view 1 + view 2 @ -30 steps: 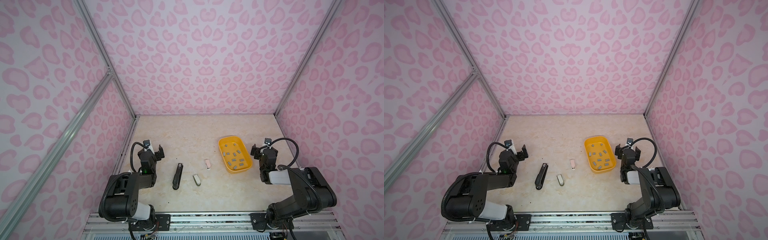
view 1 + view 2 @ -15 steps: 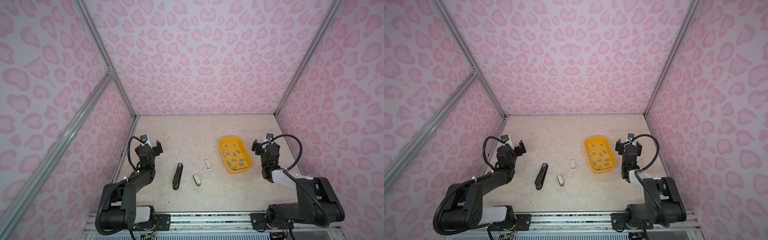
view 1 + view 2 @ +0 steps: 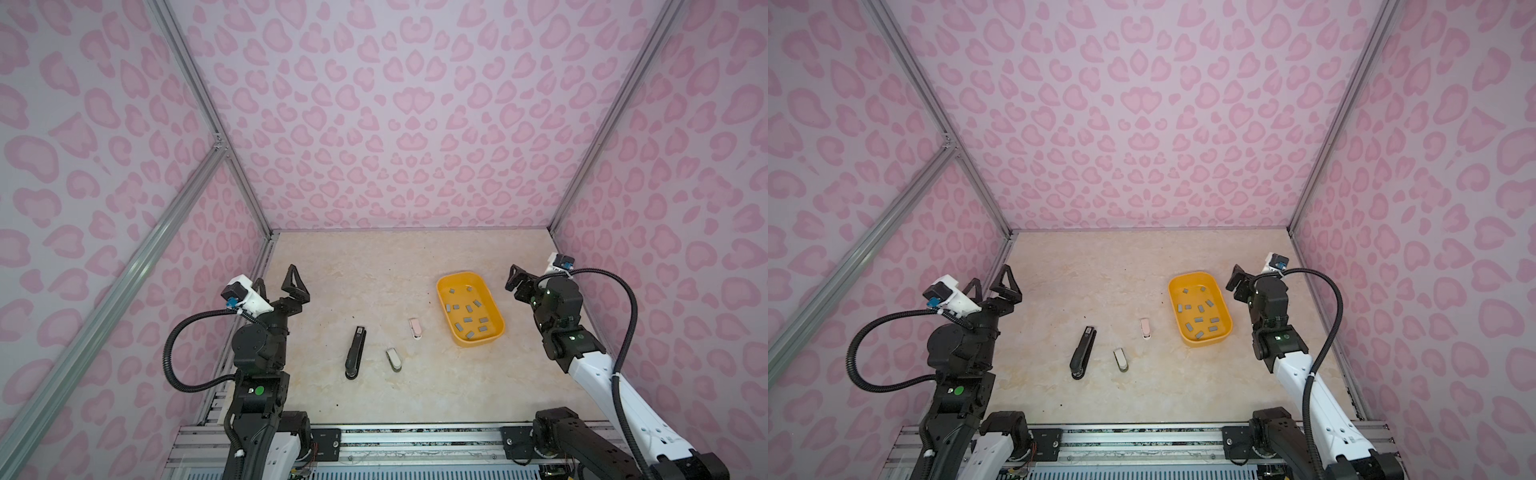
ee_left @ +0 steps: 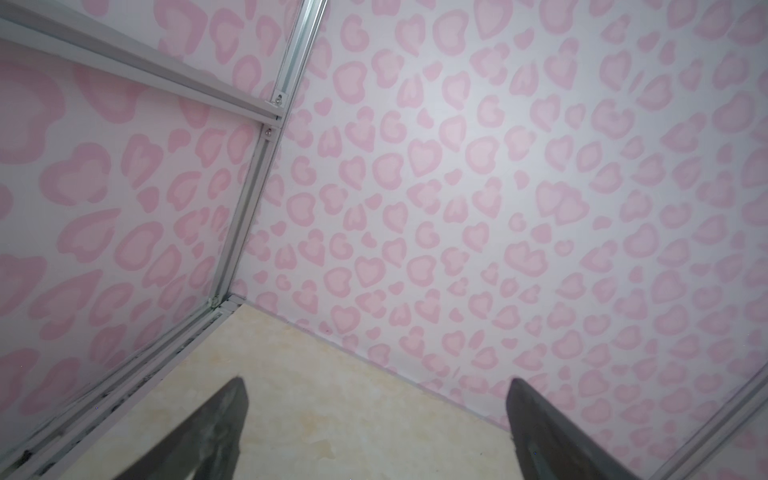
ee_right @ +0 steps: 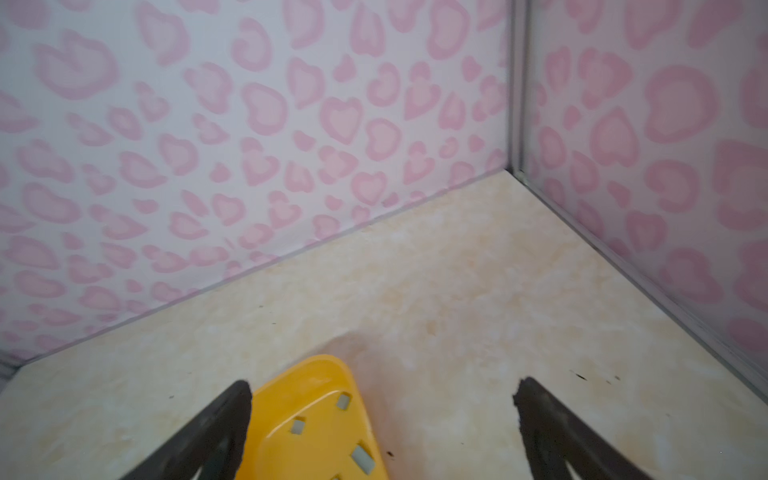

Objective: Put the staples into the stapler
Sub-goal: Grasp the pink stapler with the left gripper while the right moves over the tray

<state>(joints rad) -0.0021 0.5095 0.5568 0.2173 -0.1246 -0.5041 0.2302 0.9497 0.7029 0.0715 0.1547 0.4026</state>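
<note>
Showed jaws spread wide on both the left gripper and the right gripper, each gripping nothing and raised off the surface. Located the staples, about a dozen small grey strips, scattered loose inside the yellow tray in both top views. Found the tray on the right half of the surface, near the right gripper yet not touching it. Caught one corner of the tray with a few staples beside one of the fingers in the right wrist view. Recorded three staplers left of the tray, all lying flat and apart: pink stapler nearest, grey stapler next, long black stapler farthest. Found the left gripper well apart from all three, close to the left wall. Framed bare surface and heart-patterned walls between the fingers in the left wrist view.
</note>
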